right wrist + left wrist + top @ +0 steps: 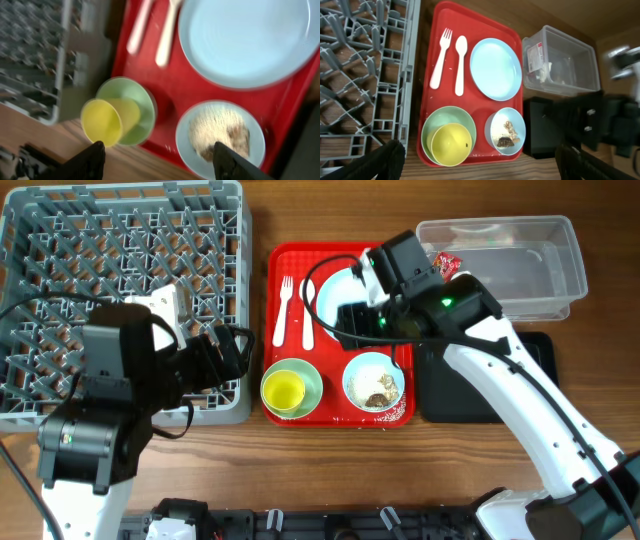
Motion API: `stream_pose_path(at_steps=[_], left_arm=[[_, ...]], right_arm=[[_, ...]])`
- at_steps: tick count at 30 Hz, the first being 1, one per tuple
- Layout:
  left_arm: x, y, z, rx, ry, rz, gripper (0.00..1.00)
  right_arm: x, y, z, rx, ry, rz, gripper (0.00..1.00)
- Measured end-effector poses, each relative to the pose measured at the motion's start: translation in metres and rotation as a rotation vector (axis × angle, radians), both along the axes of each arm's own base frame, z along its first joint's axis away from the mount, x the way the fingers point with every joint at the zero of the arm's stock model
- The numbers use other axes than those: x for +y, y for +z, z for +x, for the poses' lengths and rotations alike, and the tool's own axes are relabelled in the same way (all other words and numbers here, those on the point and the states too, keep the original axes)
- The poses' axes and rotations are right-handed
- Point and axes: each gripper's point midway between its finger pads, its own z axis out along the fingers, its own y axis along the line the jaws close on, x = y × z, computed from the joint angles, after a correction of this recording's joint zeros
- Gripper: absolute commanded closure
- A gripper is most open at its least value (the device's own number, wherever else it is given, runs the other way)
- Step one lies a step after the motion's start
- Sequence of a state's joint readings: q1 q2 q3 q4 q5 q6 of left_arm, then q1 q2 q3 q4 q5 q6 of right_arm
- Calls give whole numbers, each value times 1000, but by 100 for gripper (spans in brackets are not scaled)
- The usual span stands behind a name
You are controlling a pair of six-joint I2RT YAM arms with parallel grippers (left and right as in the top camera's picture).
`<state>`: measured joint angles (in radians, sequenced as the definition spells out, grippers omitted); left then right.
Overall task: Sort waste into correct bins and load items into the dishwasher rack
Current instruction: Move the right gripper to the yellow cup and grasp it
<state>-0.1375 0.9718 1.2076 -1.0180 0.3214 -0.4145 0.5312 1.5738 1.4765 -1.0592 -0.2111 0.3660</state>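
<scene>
On the red serving tray lie a white fork (440, 57) and spoon (460, 62), a pale blue plate (496, 68), a yellow cup (451, 145) nested in a green bowl (442, 122), and a blue bowl (506, 131) holding beige crumbs (220, 129). A red-and-white wrapper (536, 55) sits in the clear tub (510, 265). My left gripper (482, 170) is open and empty, at the grey rack's (120, 280) right edge. Also open and empty, my right gripper (160, 165) hovers over the plate (332, 292) and the tray's middle.
The red serving tray (290, 260) lies between the rack and the bins. A shallow black tray (480, 395) sits in front of the clear tub, partly under my right arm. Bare wood runs along the table's front edge.
</scene>
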Motion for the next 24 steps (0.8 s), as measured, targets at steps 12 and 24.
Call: stream_pose_path(at_steps=[12,24], left_arm=[[3,-41,-25,229,-9,67,29],[36,-27,-22,189,208,31,6]], right_arm=[[12,-11,-13,49,70,57,44],[91,-82,-57,119,204,35,50]])
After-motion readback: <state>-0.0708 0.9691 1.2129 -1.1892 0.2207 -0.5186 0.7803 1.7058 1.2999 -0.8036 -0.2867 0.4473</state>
